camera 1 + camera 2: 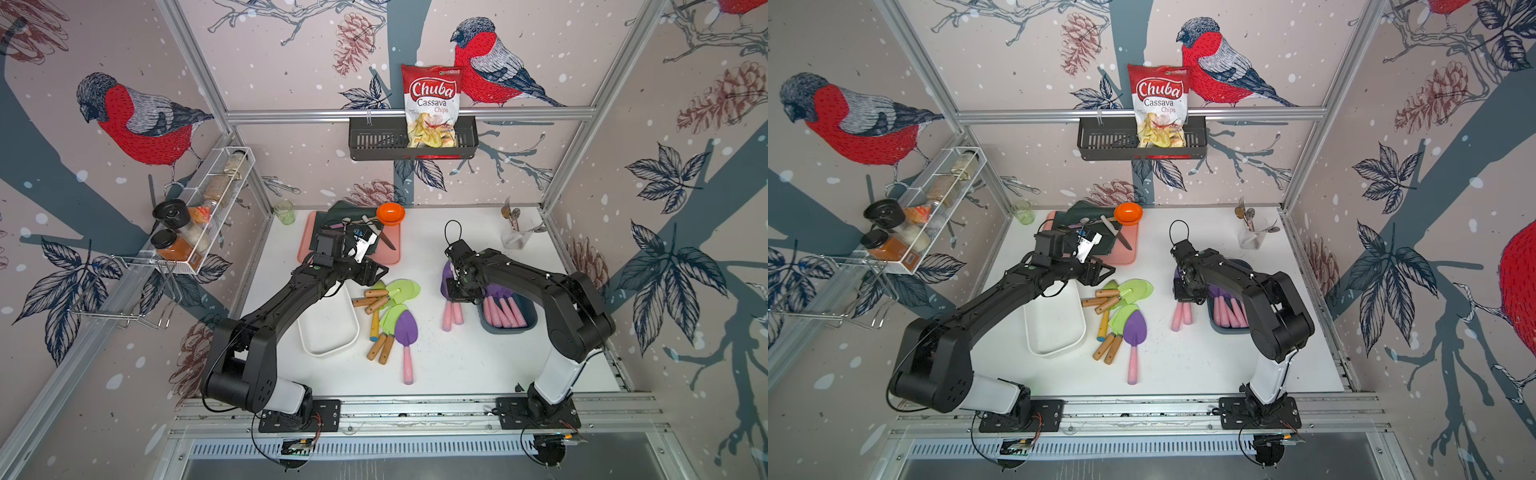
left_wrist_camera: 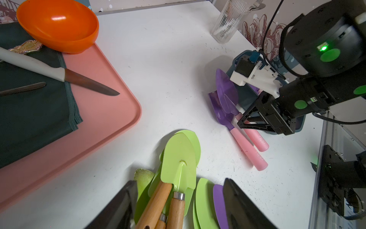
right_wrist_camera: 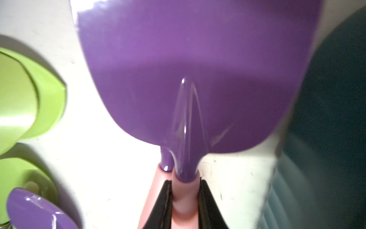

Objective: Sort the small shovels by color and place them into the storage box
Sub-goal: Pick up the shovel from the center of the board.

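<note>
Right fingers loaded, left fingers idle.
My right fingers [image 3: 207, 208] pinch the pink handle [image 3: 185, 198] of the purple shovel [image 3: 190, 79]. My left fingers [image 2: 239, 206] gape empty over the green shovels [image 2: 178, 156]. Lift straight, since a second purple shovel [image 2: 214, 107] lies touching it. The blue box [image 1: 533, 316] sits just beside, near the worktop [image 1: 457, 365] right edge. Top views hide the pinch; the right wrist view shows it.
</note>
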Motion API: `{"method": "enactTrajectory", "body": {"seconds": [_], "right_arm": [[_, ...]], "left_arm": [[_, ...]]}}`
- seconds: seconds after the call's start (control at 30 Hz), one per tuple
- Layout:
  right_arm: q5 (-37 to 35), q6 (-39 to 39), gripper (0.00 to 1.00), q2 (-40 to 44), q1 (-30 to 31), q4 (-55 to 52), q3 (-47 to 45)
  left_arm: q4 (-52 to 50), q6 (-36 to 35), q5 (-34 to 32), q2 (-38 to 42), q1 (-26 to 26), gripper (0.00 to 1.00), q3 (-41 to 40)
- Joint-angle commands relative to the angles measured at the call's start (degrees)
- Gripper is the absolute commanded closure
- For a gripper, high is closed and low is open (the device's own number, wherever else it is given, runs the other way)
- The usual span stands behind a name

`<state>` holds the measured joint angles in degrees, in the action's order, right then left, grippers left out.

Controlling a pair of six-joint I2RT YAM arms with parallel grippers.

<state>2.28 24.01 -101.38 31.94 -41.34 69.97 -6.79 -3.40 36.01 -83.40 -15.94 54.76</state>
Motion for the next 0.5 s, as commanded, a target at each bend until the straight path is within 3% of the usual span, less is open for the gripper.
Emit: {"method": "enactTrajectory", "body": {"seconds": [0.0, 0.17, 0.33, 0.47], "right_arm": [[-2.59, 0.93, 0.97, 2.55, 0.14, -2.32, 3.41], [-3.46, 3.35, 0.97, 7.29, 0.56, 0.85, 7.98], [5.45, 9.19, 0.97, 12.11, 2.13, 20.39, 4.85], [8.53, 12.68, 0.97, 12.88, 3.93, 32.53, 3.70]], "left_arm": [[0.98, -0.62, 3.78, -0.34, 0.21, 0.29, 0.80], [1.15, 0.01, 5.88, -1.38, -0.13, 0.29, 2.10], [0.67, 0.26, 13.90, -2.88, -1.03, 0.37, 8.30], [-0.37, 0.15, 17.08, -3.72, -2.82, 0.38, 12.41]]}}
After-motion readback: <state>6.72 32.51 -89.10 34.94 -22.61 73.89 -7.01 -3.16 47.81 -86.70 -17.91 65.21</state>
